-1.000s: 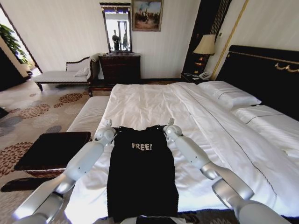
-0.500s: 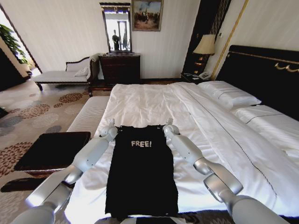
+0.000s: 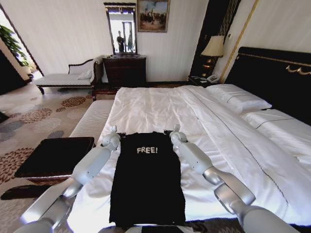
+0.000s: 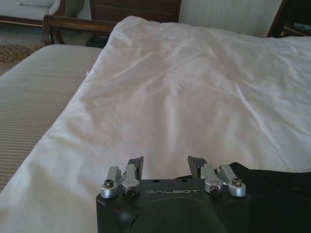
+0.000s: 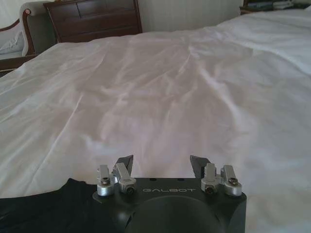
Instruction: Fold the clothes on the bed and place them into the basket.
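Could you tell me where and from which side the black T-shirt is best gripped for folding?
Probably the two shoulder corners of the T-shirt, which lies flat, collar toward the dresser. The left gripper and right gripper flank them, open, so each could pinch inward from its side.

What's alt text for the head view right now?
A black T-shirt reading "FREE!" lies flat on the white bed, with the left gripper and right gripper at its two shoulders, both open. A dark-topped basket sits on the floor to the left.
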Available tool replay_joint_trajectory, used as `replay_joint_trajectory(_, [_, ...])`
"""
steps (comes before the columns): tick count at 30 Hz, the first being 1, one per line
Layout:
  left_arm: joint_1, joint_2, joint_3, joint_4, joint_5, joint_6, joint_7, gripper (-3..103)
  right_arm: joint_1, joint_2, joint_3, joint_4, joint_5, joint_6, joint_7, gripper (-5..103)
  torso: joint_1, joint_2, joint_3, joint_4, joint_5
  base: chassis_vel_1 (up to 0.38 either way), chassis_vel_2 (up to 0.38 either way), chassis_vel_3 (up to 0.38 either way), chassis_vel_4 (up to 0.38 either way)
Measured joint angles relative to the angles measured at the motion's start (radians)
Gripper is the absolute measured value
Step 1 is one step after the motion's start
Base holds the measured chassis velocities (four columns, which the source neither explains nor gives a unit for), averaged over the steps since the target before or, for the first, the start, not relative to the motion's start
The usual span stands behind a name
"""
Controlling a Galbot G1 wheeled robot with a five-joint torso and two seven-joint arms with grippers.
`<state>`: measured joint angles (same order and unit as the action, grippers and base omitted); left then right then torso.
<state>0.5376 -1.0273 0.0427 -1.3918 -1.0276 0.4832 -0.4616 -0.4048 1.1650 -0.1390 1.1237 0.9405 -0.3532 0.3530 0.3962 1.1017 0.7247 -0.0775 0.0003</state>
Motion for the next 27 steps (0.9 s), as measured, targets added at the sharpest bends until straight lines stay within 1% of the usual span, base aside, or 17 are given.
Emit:
replay_joint_trajectory(2, [0.057,0.035,-0.043,-0.071,0.027,-0.037,-0.004,66,-0.043,-0.091,0.005,0.098,-0.019,0.013,0.002,73,0.000,0.000,0.000,-0.0009,-0.0005,0.000,0.000,0.000,0.000])
replay_joint_trajectory(3, [0.057,0.035,-0.043,-0.071,0.027,-0.037,-0.004,66,-0.043,-0.091,0.005,0.098,-0.019,0.013,0.002,73,0.000,0.000,0.000,-0.0009,-0.0005,0.000,0.000,0.000,0.000])
replay_joint_trajectory(4, [0.100,0.059,-0.073,-0.121,0.047,-0.051,0.000,72,-0.072,-0.135,0.013,0.156,-0.031,0.018,0.001,79,0.000,0.000,0.000,-0.0012,-0.0002,0.000,0.000,0.000,0.000])
replay_joint_trajectory(5, [0.141,0.077,-0.099,-0.161,0.063,-0.061,0.004,72,-0.099,-0.167,0.025,0.201,-0.047,0.024,-0.001,84,0.000,0.000,0.000,-0.0012,0.0000,0.000,0.000,0.000,0.000])
replay_joint_trajectory(6, [0.187,0.095,-0.126,-0.202,0.080,-0.076,0.012,76,-0.122,-0.188,0.037,0.238,-0.063,0.030,-0.005,84,0.000,0.000,0.000,-0.0012,-0.0002,0.000,0.000,0.000,0.000])
replay_joint_trajectory(7, [0.241,0.116,-0.157,-0.248,0.102,-0.094,0.020,82,-0.156,-0.212,0.057,0.282,-0.086,0.036,-0.009,90,0.000,0.000,0.000,-0.0005,-0.0002,0.000,0.000,0.000,0.000])
replay_joint_trajectory(8, [0.321,0.136,-0.200,-0.306,0.135,-0.115,0.033,88,-0.195,-0.231,0.083,0.323,-0.116,0.043,-0.013,95,0.000,0.000,0.000,-0.0003,0.0002,0.000,0.000,0.000,0.000])
replay_joint_trajectory(9, [0.321,0.136,-0.200,-0.306,0.135,-0.115,0.033,88,-0.195,-0.231,0.083,0.323,-0.116,0.043,-0.013,95,0.000,0.000,0.000,-0.0003,0.0002,0.000,0.000,0.000,0.000])
replay_joint_trajectory(11, [0.453,0.147,-0.285,-0.399,0.195,-0.145,0.051,97,-0.293,-0.261,0.142,0.407,-0.201,0.063,-0.023,100,0.000,0.000,0.000,0.0006,-0.0010,0.000,0.000,0.000,0.000])
replay_joint_trajectory(12, [0.532,0.140,-0.343,-0.454,0.228,-0.162,0.061,97,-0.352,-0.271,0.168,0.448,-0.255,0.083,-0.029,100,0.000,0.000,0.000,-0.0001,-0.0004,0.000,0.000,0.000,0.000])
replay_joint_trajectory(13, [0.532,0.140,-0.343,-0.454,0.228,-0.162,0.061,97,-0.352,-0.271,0.168,0.448,-0.255,0.083,-0.029,100,0.000,0.000,0.000,-0.0001,-0.0004,0.000,0.000,0.000,0.000])
replay_joint_trajectory(16, [0.750,0.088,-0.475,-0.573,0.286,-0.194,0.080,100,-0.486,-0.291,0.219,0.526,-0.366,0.132,-0.046,100,-0.001,0.000,0.000,-0.0006,-0.0001,0.000,0.000,0.000,0.000])
replay_joint_trajectory(17, [0.750,0.088,-0.475,-0.573,0.286,-0.194,0.080,100,-0.486,-0.291,0.219,0.526,-0.366,0.132,-0.046,100,-0.001,0.000,0.000,-0.0006,-0.0001,0.000,0.000,0.000,0.000])
replay_joint_trajectory(20, [0.928,0.025,-0.576,-0.645,0.359,-0.230,0.122,100,-0.583,-0.300,0.269,0.601,-0.410,0.158,-0.051,100,-0.001,0.000,0.000,-0.0001,-0.0002,0.000,0.000,0.000,0.000])
replay_joint_trajectory(21, [0.928,0.025,-0.576,-0.645,0.359,-0.230,0.122,100,-0.583,-0.300,0.269,0.601,-0.410,0.158,-0.051,100,-0.001,0.000,0.000,-0.0001,-0.0002,0.000,0.000,0.000,0.000])
replay_joint_trajectory(24, [1.073,-0.051,-0.675,-0.686,0.473,-0.290,0.199,100,-0.674,-0.293,0.320,0.654,-0.477,0.185,-0.057,100,0.000,0.000,0.000,-0.0002,-0.0003,0.000,0.000,0.000,0.000])
replay_joint_trajectory(27, [1.133,-0.096,-0.701,-0.696,0.510,-0.312,0.224,100,-0.706,-0.290,0.330,0.666,-0.518,0.202,-0.064,100,0.000,0.000,0.000,-0.0003,-0.0001,0.000,0.000,0.000,0.000])
